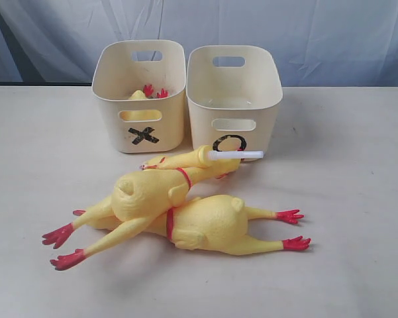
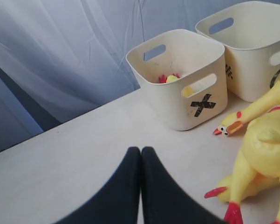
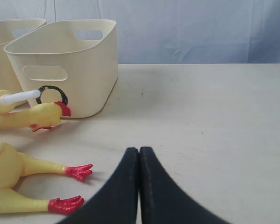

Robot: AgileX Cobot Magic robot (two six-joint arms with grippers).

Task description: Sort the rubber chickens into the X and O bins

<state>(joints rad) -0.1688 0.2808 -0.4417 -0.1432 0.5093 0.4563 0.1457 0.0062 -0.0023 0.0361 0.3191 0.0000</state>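
Both jaws are sitting closed, holding nothing; ahead, the X bin (image 1: pixel 167 130) and O bin (image 1: pixel 265 111) are standing beyond piled rubber chickens (image 1: pixel 200 229).

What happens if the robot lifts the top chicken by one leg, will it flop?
Probably floppy: the top chicken drapes over the chicken beneath, long legs trailing. It looks like soft rubber, so likely light. Its smooth skin may slip, and lifting could nudge the one below.

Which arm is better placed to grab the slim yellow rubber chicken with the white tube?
Probably right: the slim chicken lies before the cream plastic O tub, on the shut right claw's side.
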